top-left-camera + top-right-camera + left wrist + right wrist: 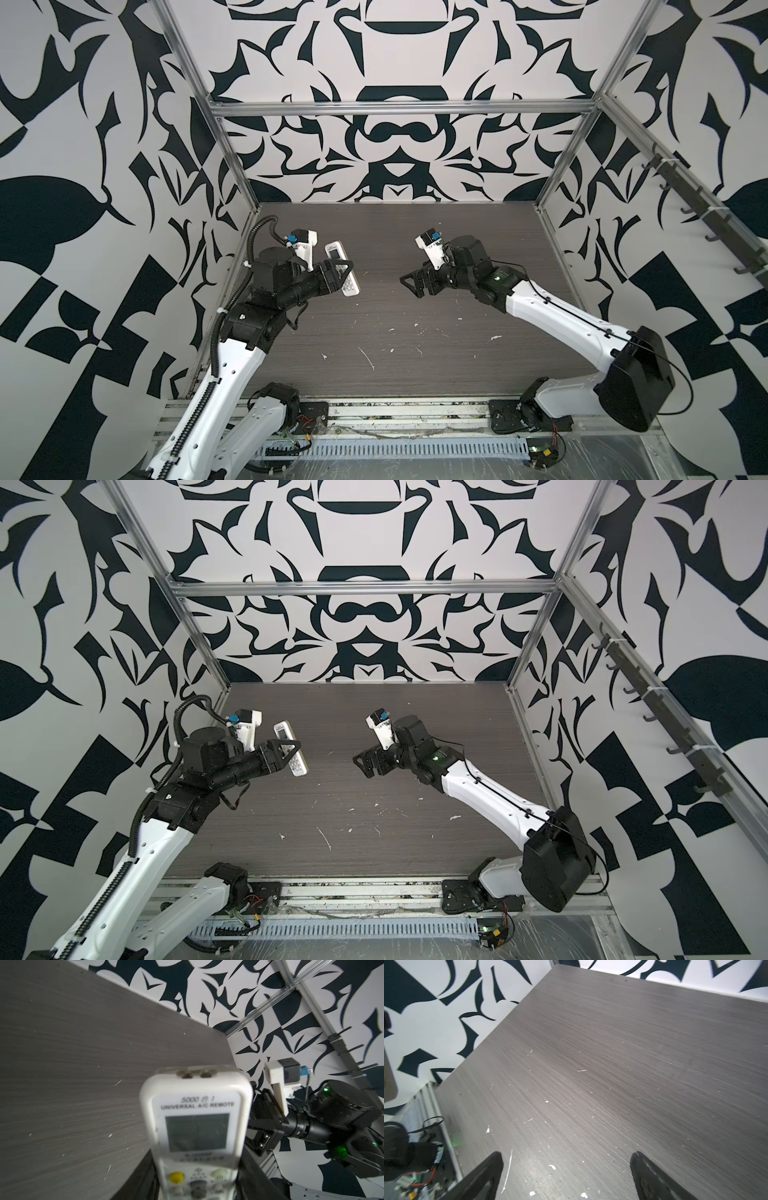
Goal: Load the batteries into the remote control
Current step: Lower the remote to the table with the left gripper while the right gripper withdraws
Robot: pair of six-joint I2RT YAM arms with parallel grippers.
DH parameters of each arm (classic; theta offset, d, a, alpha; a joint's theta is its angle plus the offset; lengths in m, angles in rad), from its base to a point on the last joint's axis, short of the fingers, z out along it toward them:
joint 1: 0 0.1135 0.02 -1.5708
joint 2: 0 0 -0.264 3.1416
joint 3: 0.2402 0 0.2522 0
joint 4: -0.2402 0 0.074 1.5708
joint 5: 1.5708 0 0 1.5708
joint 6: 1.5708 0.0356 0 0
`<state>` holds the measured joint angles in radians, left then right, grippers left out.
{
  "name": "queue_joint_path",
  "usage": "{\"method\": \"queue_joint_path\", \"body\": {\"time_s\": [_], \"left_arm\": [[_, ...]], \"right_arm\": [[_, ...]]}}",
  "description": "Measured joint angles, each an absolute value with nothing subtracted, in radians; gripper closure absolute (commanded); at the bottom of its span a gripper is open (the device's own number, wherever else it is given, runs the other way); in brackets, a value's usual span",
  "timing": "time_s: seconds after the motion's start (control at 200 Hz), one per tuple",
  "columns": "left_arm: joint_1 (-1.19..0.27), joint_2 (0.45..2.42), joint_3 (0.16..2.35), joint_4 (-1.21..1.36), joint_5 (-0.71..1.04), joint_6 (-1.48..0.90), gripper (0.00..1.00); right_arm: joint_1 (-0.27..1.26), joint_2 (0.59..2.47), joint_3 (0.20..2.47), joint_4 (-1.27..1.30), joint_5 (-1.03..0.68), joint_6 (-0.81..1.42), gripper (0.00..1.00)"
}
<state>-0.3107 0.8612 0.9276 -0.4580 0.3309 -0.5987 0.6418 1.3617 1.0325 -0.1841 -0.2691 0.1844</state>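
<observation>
While in left pincer (pixel 341 275), one remote control (pixel 333 252).

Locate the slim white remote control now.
The slim white plastic remote control is at the left of the dark wood-grain table in both top views, gripped across its middle by the left claw, screen end toward the back wall.

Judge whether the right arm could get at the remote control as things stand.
Probably yes. The right fingers stand open and empty, facing the remote control, which the left fingers hold. Only bare table lies between them, leaving its screen end free.
</observation>
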Motion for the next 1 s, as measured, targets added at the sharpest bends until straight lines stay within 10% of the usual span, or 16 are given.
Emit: {"method": "queue_joint_path", "body": {"time_s": [1.0], "left_arm": [[-0.374, 1.090, 0.923, -0.627, 0.094, -0.601, 0.69]], "right_arm": [[0.635, 1.396, 0.945, -0.148, -0.159, 0.212, 0.01]]}}
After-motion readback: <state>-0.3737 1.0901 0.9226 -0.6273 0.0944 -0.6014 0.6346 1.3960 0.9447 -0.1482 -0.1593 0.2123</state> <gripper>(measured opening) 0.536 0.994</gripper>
